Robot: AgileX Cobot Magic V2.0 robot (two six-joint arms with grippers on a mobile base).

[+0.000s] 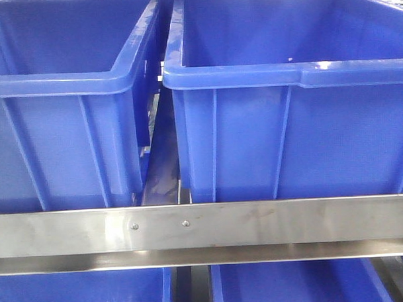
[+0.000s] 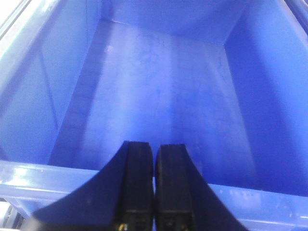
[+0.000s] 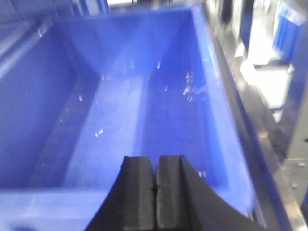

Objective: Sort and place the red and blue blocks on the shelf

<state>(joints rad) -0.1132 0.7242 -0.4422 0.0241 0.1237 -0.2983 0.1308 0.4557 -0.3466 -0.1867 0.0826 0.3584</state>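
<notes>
Neither the red block nor the blue block shows in any view. The shelf's steel front rail point(image 1: 257, 222) with two small screws crosses the front view below two large blue bins. My left gripper point(image 2: 154, 147) is shut with nothing in it, its black fingers pressed together above the near rim of an empty blue bin point(image 2: 159, 96). My right gripper point(image 3: 155, 159) is likewise shut and empty, hovering over the near rim of another empty blue bin point(image 3: 139, 106). No arm appears in the front view.
Two big blue bins point(image 1: 61, 109) point(image 1: 293, 114) stand side by side on the shelf with a narrow gap between them. More blue bins point(image 1: 292, 283) sit on the level below. Steel rack uprights point(image 3: 284, 159) run along the right of the right bin.
</notes>
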